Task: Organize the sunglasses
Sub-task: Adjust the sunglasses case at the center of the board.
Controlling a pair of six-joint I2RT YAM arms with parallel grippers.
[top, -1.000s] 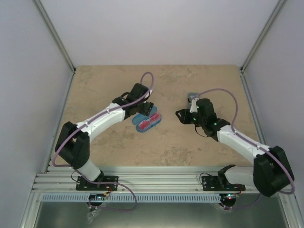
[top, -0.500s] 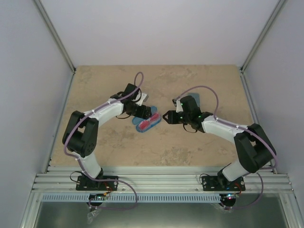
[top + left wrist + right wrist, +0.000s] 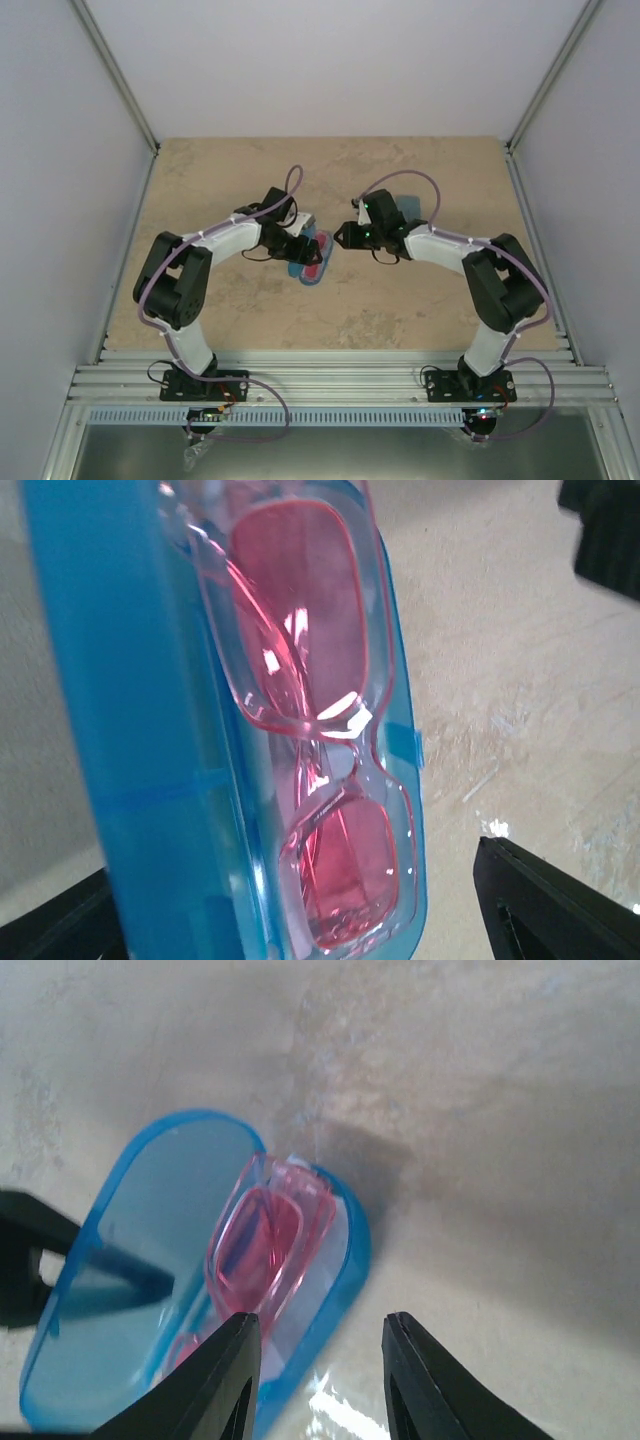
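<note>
**A:** From above, where are the sunglasses?

**B:** The red sunglasses [image 3: 318, 251] lie in an open blue case [image 3: 302, 271] near the middle of the counter [image 3: 220, 180]. The left hand [image 3: 300, 244] is at the case's 10 o'clock and the right hand [image 3: 342, 238] at its 2 o'clock.

**A:** And the left wrist view?

**B:** The left hand is spread wide, straddling the case and gripping nothing. The sunglasses sit folded inside, with the lid [image 3: 120, 730] at 9 o'clock.

**A:** Right wrist?

**B:** The right hand is partly open and empty. The case is to its left.
</note>
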